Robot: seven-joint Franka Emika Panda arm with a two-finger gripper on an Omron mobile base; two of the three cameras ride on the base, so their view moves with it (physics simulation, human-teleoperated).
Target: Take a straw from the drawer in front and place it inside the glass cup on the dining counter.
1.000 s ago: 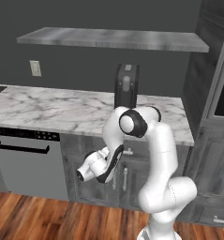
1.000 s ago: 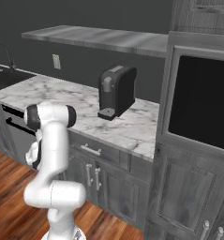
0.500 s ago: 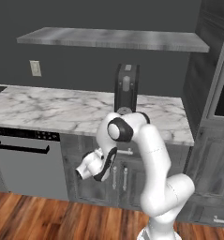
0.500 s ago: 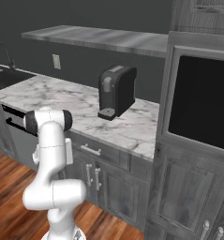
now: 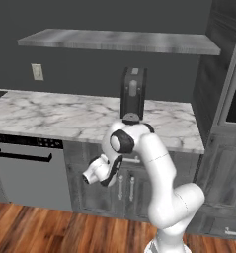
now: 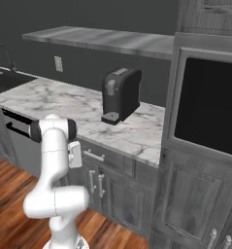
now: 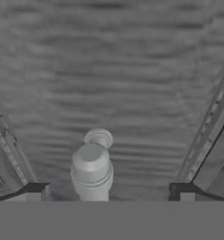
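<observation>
With fingers (image 7: 106, 190) spreading wide and gripping nothing, the drawer's (image 7: 113, 70) silver handle (image 7: 92, 169) is sitting between them at 6 o'clock, end-on.

marble counter (image 6: 78, 109): black machine (image 6: 120, 95), probably coffee maker.

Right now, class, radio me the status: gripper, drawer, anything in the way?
Gripper open, empty, tips either side of the drawer handle. Drawer shut. Nothing blocking.
</observation>
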